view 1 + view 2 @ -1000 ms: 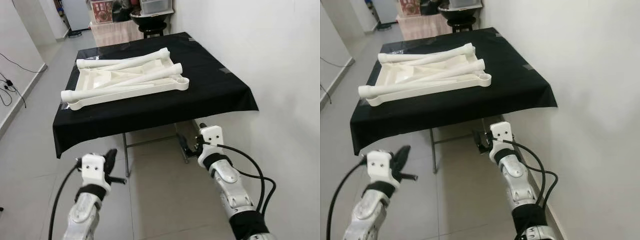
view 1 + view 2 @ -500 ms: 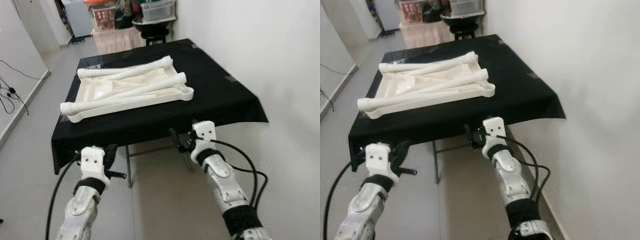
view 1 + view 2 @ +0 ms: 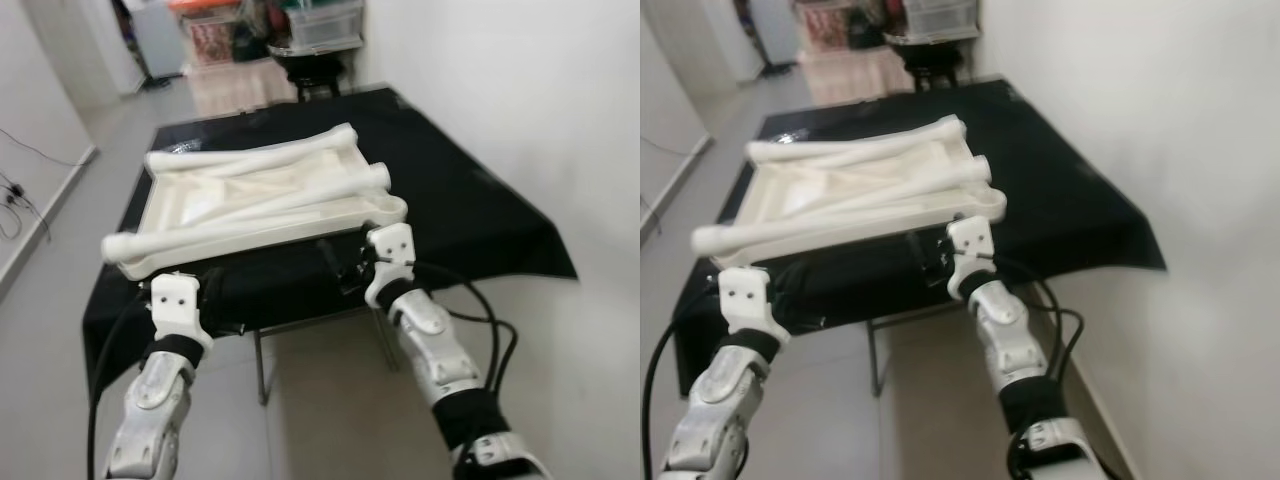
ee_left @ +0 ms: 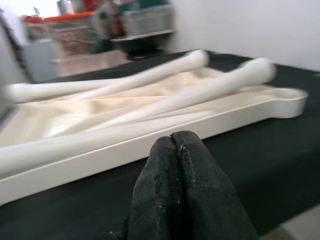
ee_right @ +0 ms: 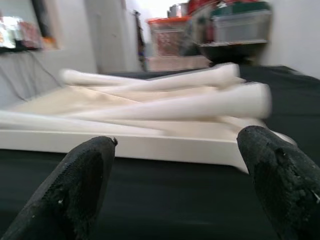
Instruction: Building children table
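Observation:
An upturned white plastic tabletop (image 3: 190, 205) lies on the table with the black cloth (image 3: 470, 200). Four white table legs lie loose across it: one along the near rim (image 3: 190, 233), two slanting over the middle (image 3: 310, 193), one at the far rim (image 3: 250, 157). My left gripper (image 3: 214, 292) is at the cloth's front edge, below the near rim's left part; its fingers (image 4: 176, 150) are pressed shut on nothing. My right gripper (image 3: 338, 265) stands open at the front edge, just short of the tabletop's near right corner (image 5: 260, 150).
A white wall (image 3: 520, 90) runs close along the right side of the table. Behind the table stand a black round stool (image 3: 310, 58) and storage boxes (image 3: 322, 20). Grey metal table legs (image 3: 258, 355) show under the cloth. Tiled floor (image 3: 50, 230) lies open on the left.
Both arms have risen and come forward from below the cloth's hem to the table's front edge. The head view has moved nearer to the table.

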Tool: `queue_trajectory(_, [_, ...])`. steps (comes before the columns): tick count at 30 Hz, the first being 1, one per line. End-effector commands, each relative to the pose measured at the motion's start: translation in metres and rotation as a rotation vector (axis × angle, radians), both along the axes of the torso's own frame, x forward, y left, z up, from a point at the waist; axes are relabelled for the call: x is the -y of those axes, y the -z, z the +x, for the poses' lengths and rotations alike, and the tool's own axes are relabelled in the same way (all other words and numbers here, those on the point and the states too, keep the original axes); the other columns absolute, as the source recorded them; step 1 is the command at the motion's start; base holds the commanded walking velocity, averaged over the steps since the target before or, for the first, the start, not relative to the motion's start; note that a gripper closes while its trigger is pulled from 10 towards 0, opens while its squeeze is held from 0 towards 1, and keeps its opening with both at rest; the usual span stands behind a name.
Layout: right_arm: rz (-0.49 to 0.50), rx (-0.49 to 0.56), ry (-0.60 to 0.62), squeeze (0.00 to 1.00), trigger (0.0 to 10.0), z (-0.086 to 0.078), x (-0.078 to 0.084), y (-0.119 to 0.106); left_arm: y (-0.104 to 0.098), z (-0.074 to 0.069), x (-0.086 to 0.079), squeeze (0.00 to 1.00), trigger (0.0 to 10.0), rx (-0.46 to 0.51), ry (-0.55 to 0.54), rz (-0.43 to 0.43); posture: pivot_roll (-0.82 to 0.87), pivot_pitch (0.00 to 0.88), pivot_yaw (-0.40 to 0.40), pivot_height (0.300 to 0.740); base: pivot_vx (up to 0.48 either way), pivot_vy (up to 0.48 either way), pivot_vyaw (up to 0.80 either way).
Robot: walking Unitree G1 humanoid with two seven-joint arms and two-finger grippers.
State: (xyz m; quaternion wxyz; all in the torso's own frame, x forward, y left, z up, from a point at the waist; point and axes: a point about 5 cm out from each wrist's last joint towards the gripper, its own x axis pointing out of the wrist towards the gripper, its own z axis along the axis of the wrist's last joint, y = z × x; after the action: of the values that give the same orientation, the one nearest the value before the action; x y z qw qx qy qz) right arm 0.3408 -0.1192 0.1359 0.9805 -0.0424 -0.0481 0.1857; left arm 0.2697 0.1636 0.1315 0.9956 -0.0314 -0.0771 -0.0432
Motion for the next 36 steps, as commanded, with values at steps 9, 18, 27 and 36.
queue_trajectory(9, [-0.021, 0.104, -0.091, 0.0, 10.0, 0.014, -0.007, -0.037, -0.005, 0.0, -0.006, 0.0, 10.0, 0.0, -0.018, 0.009, -0.09, 0.0, 0.069, 0.74, 0.36, 0.0, 0.0])
queue_trajectory(18, [-0.039, 0.176, -0.24, 0.0, 10.0, 0.015, -0.012, -0.071, -0.007, 0.001, 0.0, 0.0, 10.0, 0.0, 0.005, 0.006, -0.09, 0.0, 0.065, 0.74, 0.36, 0.0, 0.53])
queue_trajectory(27, [-0.331, 0.113, -0.358, 0.0, 10.0, 0.02, -0.002, -0.095, 0.002, 0.001, 0.017, 0.0, 10.0, -0.065, 0.081, 0.033, -0.09, 0.0, 0.058, 0.74, 0.265, 0.0, 0.0])
queue_trajectory(36, [-0.742, -0.141, -0.66, 0.0, 10.0, 0.003, 0.02, -0.087, 0.013, -0.008, 0.024, 0.0, 10.0, -0.154, 0.106, 0.084, -0.09, 0.0, 0.057, 0.74, 0.0, -0.207, 0.0])
